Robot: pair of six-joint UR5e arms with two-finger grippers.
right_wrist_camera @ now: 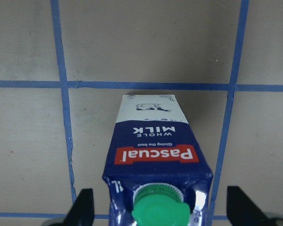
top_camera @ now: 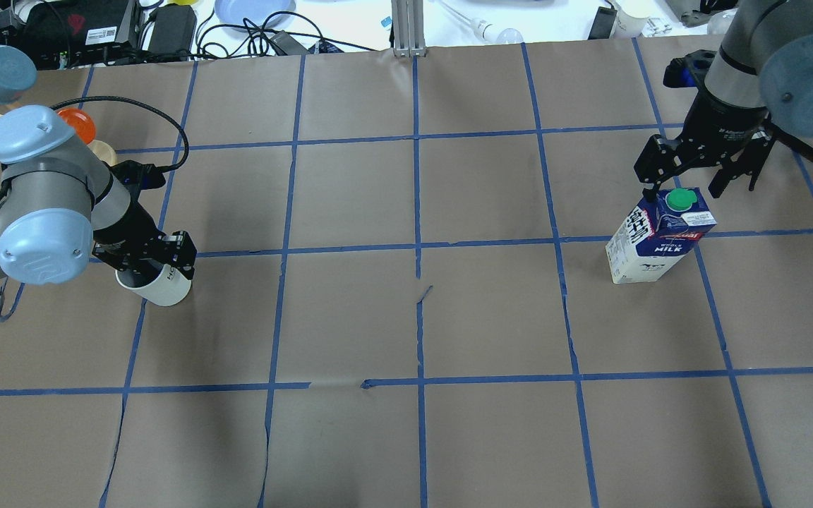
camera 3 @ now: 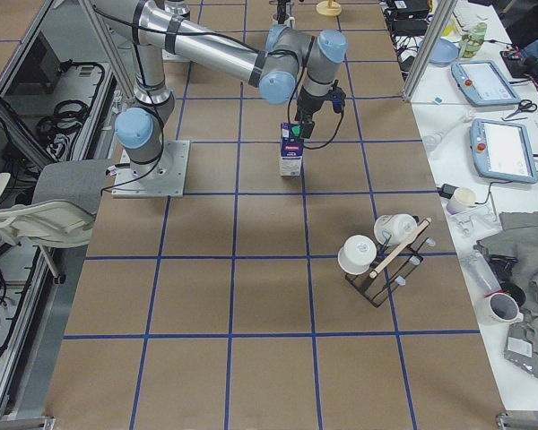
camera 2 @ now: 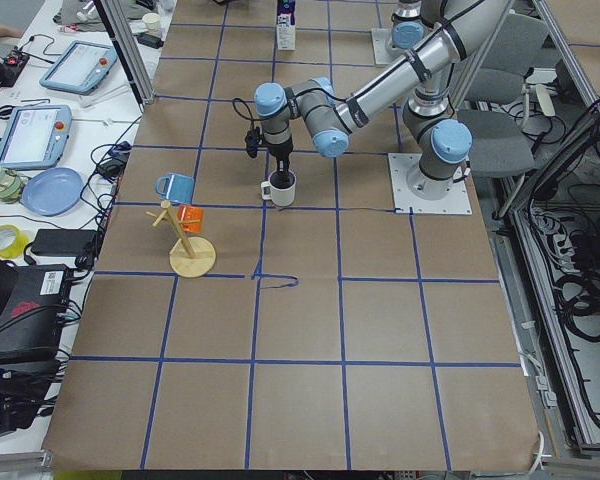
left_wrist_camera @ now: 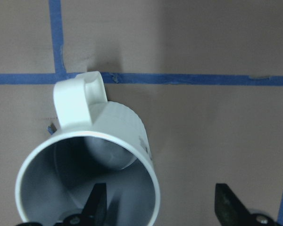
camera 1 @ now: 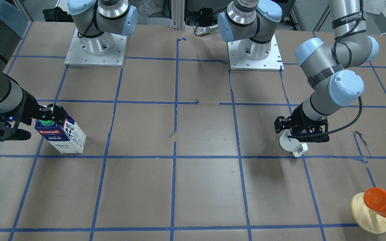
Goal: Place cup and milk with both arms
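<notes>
Where blue tape (top_camera: 417, 212) grids the brown-papered tabletop (top_camera: 350, 317), the left gripper (left_wrist_camera: 160, 207) and right gripper (right_wrist_camera: 161, 209) both stand spread.
The left straddles the wall of the white ceramic mug (left_wrist_camera: 118, 127) near the left edge; the right flanks the upright blue-and-white milk carton (right_wrist_camera: 153, 136) near the right edge. Cable-cluttered benches (top_camera: 166, 28) lie beyond the far edge.

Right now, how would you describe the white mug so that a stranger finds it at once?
On the brown table with blue tape lines, look under the left gripper. The mug there is white with a grey inside and a looped handle; the wooden stand nearby holds an orange cup and a blue cup.
</notes>
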